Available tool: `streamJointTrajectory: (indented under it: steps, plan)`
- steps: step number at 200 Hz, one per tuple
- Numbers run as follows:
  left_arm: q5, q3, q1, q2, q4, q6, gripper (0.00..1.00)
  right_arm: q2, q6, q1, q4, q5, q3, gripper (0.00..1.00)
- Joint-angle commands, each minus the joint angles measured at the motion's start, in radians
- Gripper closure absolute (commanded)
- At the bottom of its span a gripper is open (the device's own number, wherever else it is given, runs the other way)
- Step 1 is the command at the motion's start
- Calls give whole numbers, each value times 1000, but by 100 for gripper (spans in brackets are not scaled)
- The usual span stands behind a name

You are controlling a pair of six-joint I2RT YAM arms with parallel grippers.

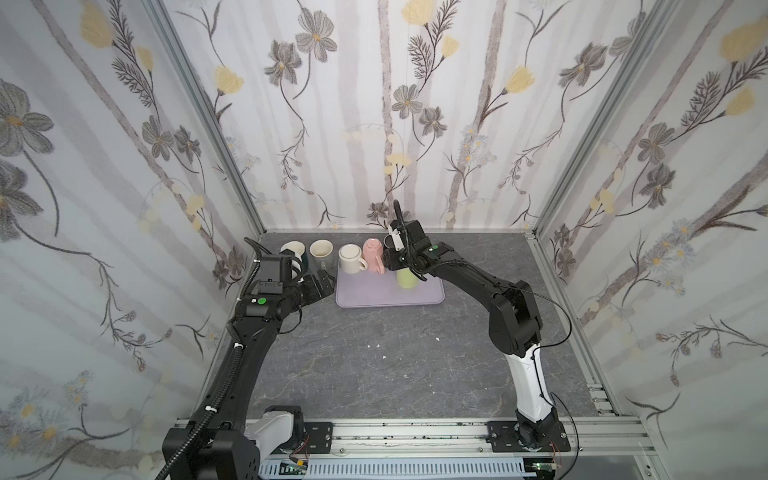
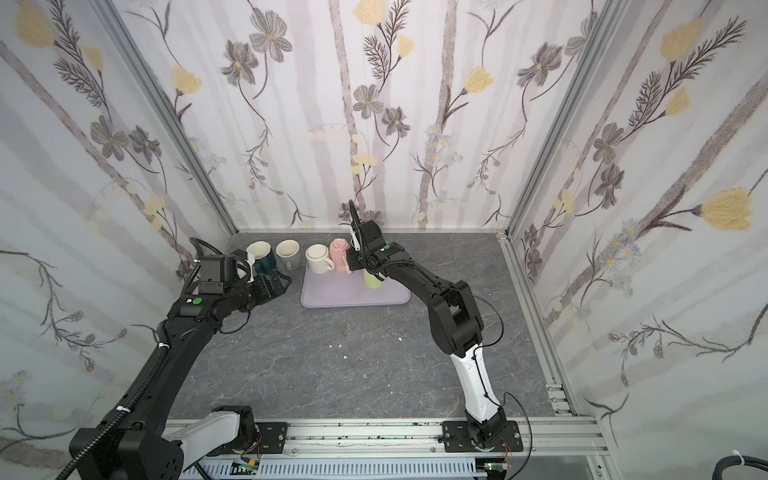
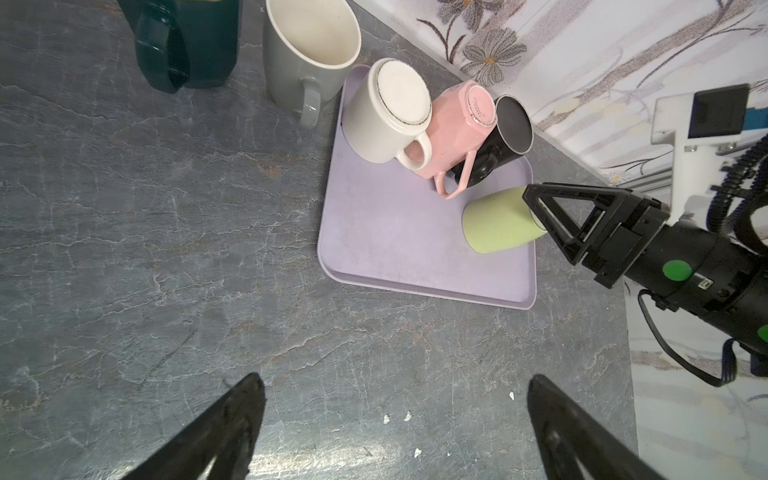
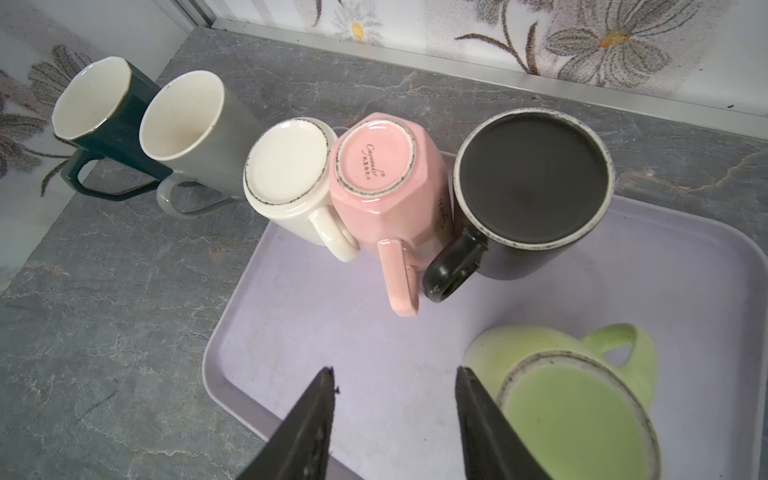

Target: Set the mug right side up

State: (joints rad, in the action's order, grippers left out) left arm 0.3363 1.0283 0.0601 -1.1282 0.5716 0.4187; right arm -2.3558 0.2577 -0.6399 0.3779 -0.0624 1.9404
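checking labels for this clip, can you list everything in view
table: one, grey marbled, floor of the cell
walls: three, floral paper, around table
tray: one, lilac, far middle of table
dark green mug: one, dark green, upright on table left of tray
grey mug: one, grey, upright on table beside it
cream mug: one, cream, upside down on tray
pink mug: one, pink, upside down on tray
black mug: one, black, upside down on tray
light green mug: one, light green, upside down on tray, nearer side
white bits: a few, white, on bare table
left fingers: two, black, apart over bare table
right fingers: two, black, apart over tray beside light green mug
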Motion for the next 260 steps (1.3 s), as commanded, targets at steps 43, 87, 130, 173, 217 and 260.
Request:
streamJointTrajectory:
  steps: [43,87,130,173,217,260]
  plan:
    - [13,-4,0,-20,-38,12,0,-80,-110,11,29,-73,111,55]
    - [16,-5,0,-25,-42,13,0,-111,-103,17,39,-33,123,54]
    - [8,-9,1,-25,-45,13,0,-130,-39,54,39,-19,123,55]
    - [6,-7,1,-30,-45,12,0,-143,-18,78,39,16,123,55]
    - [6,-8,1,-33,-44,12,0,-136,-17,109,53,39,124,54]
    - [11,-5,1,-38,-46,14,0,-81,-75,145,79,73,124,41]
